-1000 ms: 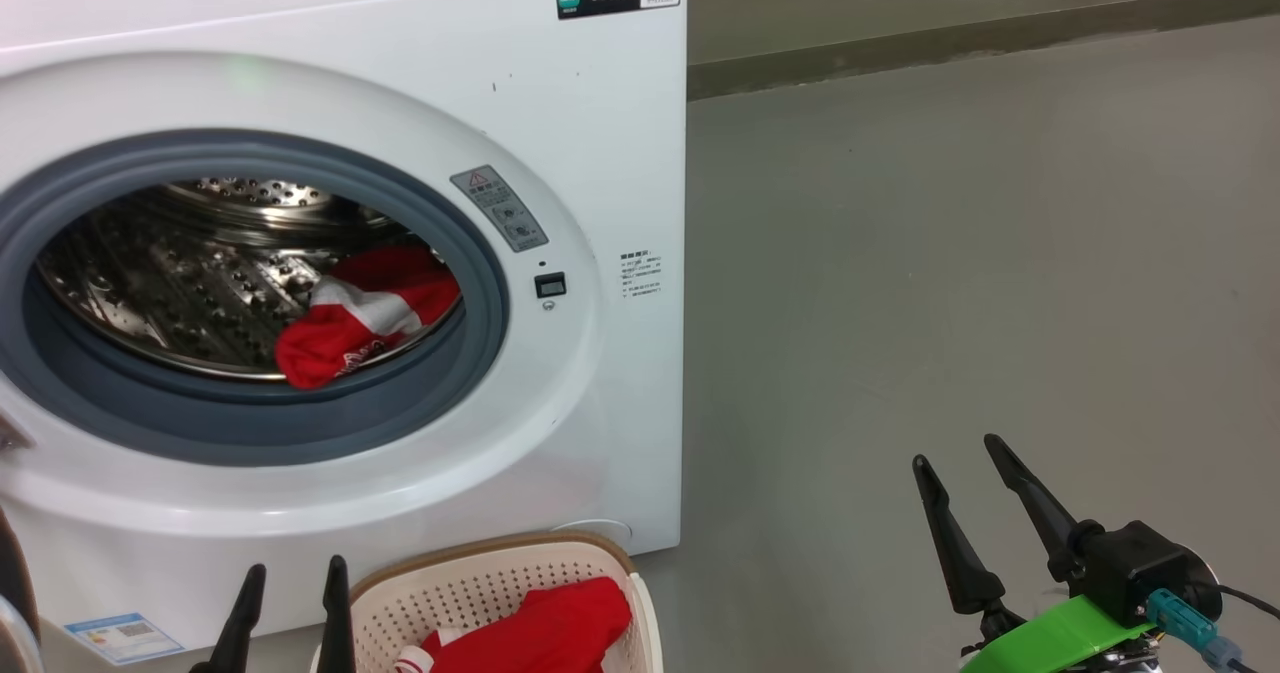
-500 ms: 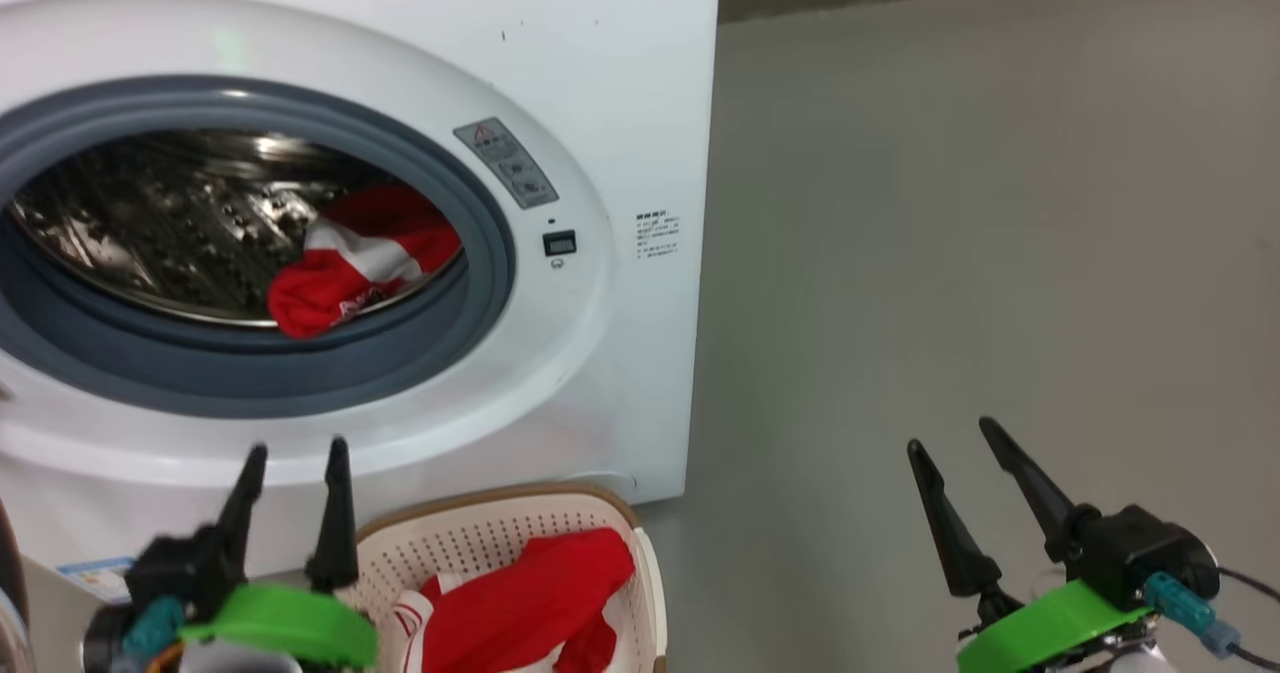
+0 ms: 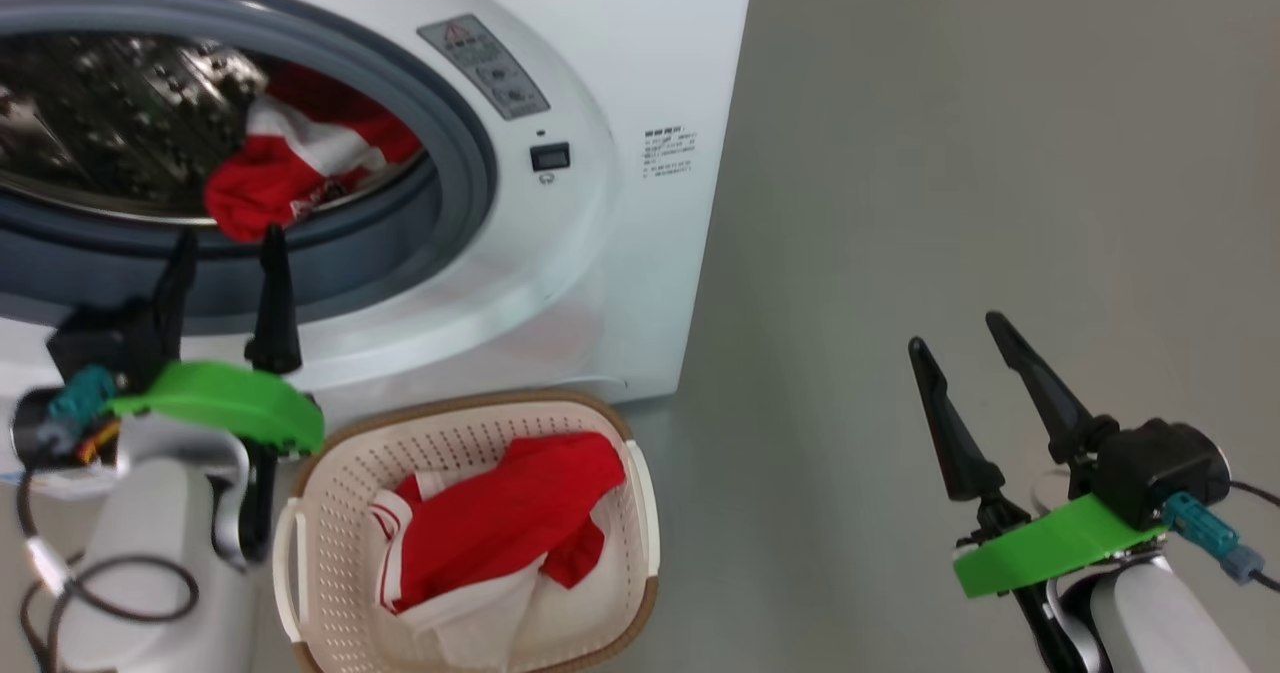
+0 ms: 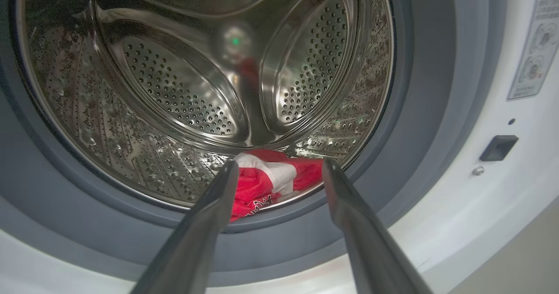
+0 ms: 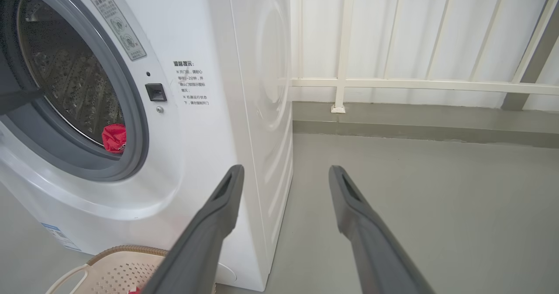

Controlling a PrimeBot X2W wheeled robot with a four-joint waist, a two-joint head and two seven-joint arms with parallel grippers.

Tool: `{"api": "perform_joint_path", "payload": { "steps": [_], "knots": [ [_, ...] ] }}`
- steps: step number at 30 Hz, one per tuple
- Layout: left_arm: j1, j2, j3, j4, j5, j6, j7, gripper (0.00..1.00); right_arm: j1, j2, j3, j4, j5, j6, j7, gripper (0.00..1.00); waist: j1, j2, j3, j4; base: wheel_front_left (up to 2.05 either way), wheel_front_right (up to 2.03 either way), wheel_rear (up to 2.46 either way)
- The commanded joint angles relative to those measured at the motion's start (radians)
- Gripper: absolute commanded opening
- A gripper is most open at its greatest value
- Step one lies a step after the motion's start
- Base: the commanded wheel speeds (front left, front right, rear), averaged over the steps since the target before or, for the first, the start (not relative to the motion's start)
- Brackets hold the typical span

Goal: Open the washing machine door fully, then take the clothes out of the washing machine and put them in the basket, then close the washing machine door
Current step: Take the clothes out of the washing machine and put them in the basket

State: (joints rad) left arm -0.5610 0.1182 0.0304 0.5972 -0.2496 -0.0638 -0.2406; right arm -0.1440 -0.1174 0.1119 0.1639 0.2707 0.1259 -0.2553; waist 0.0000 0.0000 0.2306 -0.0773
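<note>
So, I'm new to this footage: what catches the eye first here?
The bright red garment at the steel drum's front lip stands out, with the open left gripper aimed at it. Below, another red garment lies in the cream basket before the washing machine.

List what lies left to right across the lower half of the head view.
Open left gripper with two long dark fingers → cream perforated plastic basket holding a red-and-white fabric garment → bare grey floor → open right gripper, same dark fingers.
</note>
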Motion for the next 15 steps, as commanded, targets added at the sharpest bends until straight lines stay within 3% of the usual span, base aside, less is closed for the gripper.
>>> {"api": "perform_joint_path", "payload": {
  "steps": [1, 15],
  "knots": [
    [-0.052, 0.037, 0.026, 0.0, -0.005, -0.009, -0.01, 1.0, -0.033, -0.007, 0.019, -0.03, -0.005, 0.005, -0.006, 1.0, 0.0, 0.0, 0.072, -0.007, 0.0, 0.0, 0.0],
    [-0.358, 0.098, 0.046, 0.246, 0.007, 0.004, -0.021, 1.0, -0.098, -0.028, 0.003, -0.055, -0.005, 0.005, -0.006, 1.0, 0.0, 0.0, 0.222, -0.052, 0.0, 0.0, 0.0]
  ]
}}
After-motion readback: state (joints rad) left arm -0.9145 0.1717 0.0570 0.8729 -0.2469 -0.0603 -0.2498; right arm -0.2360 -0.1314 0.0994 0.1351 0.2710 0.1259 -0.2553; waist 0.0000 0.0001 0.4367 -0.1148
